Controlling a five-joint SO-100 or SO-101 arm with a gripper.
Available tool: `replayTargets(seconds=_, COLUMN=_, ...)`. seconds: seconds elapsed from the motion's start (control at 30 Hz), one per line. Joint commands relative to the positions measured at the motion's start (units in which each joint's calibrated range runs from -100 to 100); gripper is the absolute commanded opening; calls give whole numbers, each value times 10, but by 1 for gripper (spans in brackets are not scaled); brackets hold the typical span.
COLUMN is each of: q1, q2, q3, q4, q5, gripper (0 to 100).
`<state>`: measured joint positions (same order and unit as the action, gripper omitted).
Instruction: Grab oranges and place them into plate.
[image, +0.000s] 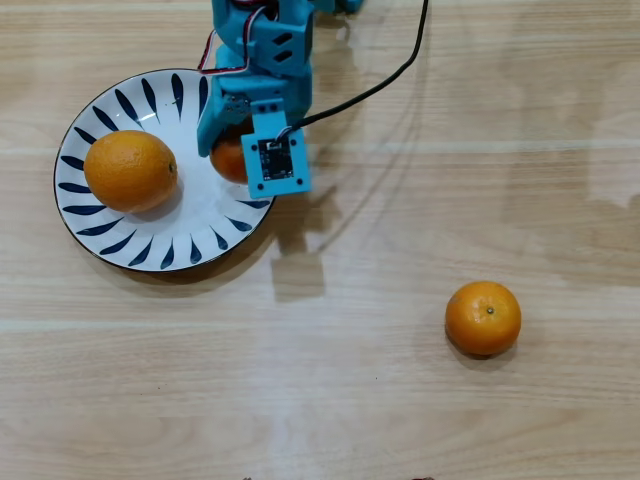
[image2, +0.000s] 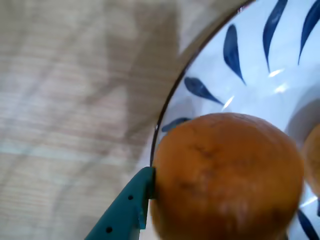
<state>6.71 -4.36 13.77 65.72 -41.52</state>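
Note:
The white plate with dark blue strokes lies at the left of the overhead view. A large orange rests on its left half. My teal gripper hangs over the plate's right part, shut on a small orange that is mostly hidden under the arm. In the wrist view this orange fills the lower right, with one teal finger pressed on its left side and the plate under it. The other finger is out of view. A third orange lies on the table at the lower right.
The wooden table runs all round the plate. A black cable leads from the arm toward the top edge. The arm's shadow falls beside the plate's right rim.

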Motion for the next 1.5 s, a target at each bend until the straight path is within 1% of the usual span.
replayTargets(seconds=0.0, q1=-3, q2=-36, q3=-4, q4=-18, q5=-3, gripper=37)
replayTargets(seconds=0.23, q1=-7, q2=-38, q3=-9, q4=-18, q5=-3, gripper=38)
replayTargets(seconds=0.4, q1=-59, q2=-36, q3=-62, q4=-18, q5=-9, gripper=38)
replayTargets(seconds=0.63, q1=-176, q2=-9, q3=-172, q4=-18, q5=-65, gripper=37)
replayTargets(seconds=0.83, q1=-280, q2=93, q3=-275, q4=-20, q5=-117, gripper=37)
replayTargets(seconds=0.97, q1=-326, q2=168, q3=-362, q4=-22, q5=-141, gripper=37)
replayTargets(seconds=1.07, q1=-348, q2=220, q3=-400, q4=-86, q5=-148, gripper=37)
replayTargets(seconds=1.2, q1=-361, q2=273, q3=-403, q4=-181, q5=-149, gripper=38)
replayTargets(seconds=1.37, q1=-363, q2=319, q3=-402, q4=-248, q5=-149, gripper=38)
replayTargets(seconds=1.47, q1=-359, q2=336, q3=-401, q4=-270, q5=-146, gripper=38)
